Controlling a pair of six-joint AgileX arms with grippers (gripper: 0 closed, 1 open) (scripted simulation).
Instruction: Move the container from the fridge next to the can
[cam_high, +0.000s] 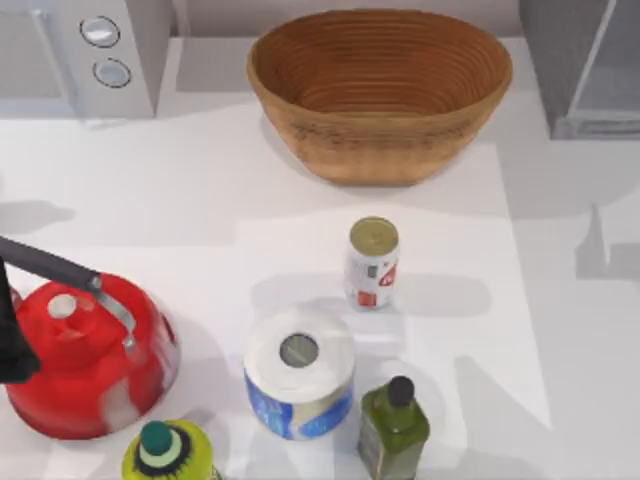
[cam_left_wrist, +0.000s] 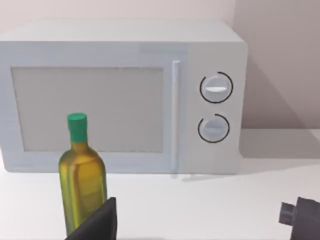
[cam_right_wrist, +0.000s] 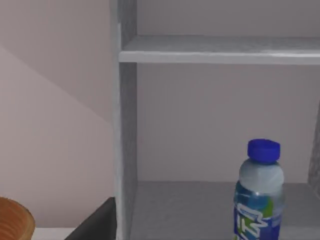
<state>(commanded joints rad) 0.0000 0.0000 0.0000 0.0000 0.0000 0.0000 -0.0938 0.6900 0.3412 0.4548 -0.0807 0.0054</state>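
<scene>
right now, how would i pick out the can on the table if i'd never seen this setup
Start at the big woven basket at the back of the table and come straight toward the front. The can stands alone, upright, between the basket and the paper roll. It is the short cylinder with a gold top and white label with red marks.

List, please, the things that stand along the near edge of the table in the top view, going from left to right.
Red kettle → yellow-green bottle with green cap → white paper roll with blue wrapper → dark-green bottle with black cap.
</scene>
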